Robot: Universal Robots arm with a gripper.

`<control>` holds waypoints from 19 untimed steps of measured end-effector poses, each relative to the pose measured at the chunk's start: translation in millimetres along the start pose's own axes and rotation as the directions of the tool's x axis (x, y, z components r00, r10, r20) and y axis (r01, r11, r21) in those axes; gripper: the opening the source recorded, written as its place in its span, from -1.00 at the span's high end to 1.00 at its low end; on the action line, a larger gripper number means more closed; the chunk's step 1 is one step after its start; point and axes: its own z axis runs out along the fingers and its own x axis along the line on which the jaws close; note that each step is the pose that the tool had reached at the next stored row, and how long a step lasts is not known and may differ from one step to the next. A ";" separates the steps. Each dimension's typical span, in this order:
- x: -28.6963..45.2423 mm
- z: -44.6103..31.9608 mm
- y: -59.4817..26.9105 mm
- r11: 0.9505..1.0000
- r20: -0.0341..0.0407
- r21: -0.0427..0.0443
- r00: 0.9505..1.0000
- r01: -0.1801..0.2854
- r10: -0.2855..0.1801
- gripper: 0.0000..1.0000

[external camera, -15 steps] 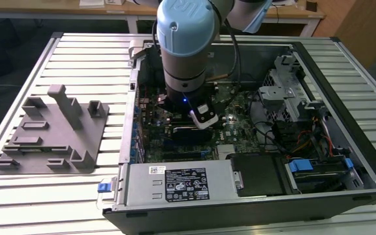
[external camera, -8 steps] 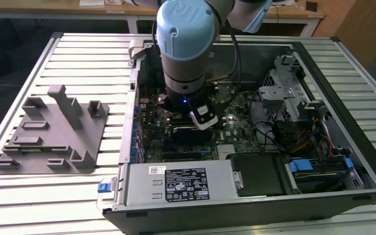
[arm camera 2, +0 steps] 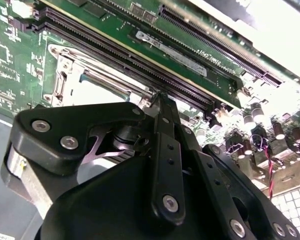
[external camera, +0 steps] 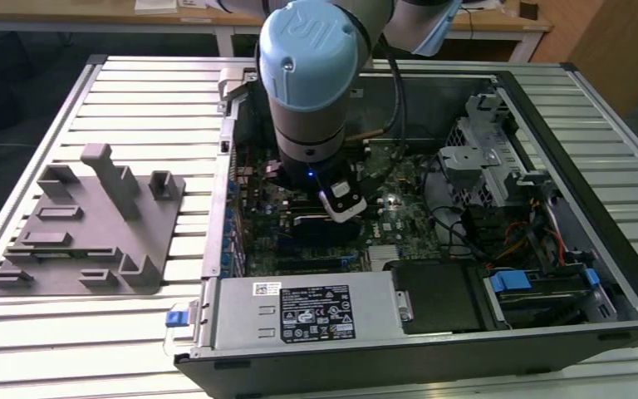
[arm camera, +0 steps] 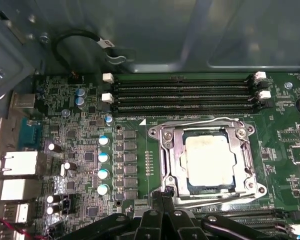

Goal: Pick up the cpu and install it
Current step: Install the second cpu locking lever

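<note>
The cpu (arm camera: 210,160), a pale silver square, lies flat inside the open metal socket frame (arm camera: 166,150) on the green motherboard (arm camera: 80,145). In the second wrist view its pale top (arm camera 2: 97,92) shows within the same frame. My gripper (arm camera: 166,192) is shut, its black fingertips (arm camera 2: 159,100) meeting at the socket's edge just beside the cpu, with nothing seen between them. In the exterior view my arm (external camera: 308,91) reaches down into the open computer case (external camera: 585,249) over the motherboard (external camera: 408,218).
Black memory slots (arm camera: 185,92) run alongside the socket, and capacitors (arm camera: 103,165) stand beside it. A grey plastic fixture (external camera: 86,233) with upright posts sits on the slatted table at the exterior view's left. The power supply (external camera: 302,312), cables and drive cage (external camera: 485,162) crowd the case.
</note>
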 end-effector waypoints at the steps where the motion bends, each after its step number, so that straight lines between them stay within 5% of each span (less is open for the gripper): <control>1: 0.5 0.4 -0.2 1.000 0.001 -0.003 1.000 0.000 0.000 0.79; 5: 2.9 3.0 -1.0 1.000 0.005 -0.010 1.000 0.001 -0.001 0.79; 19: 5.6 1.0 -0.4 1.000 0.010 -0.011 1.000 0.003 -0.003 0.79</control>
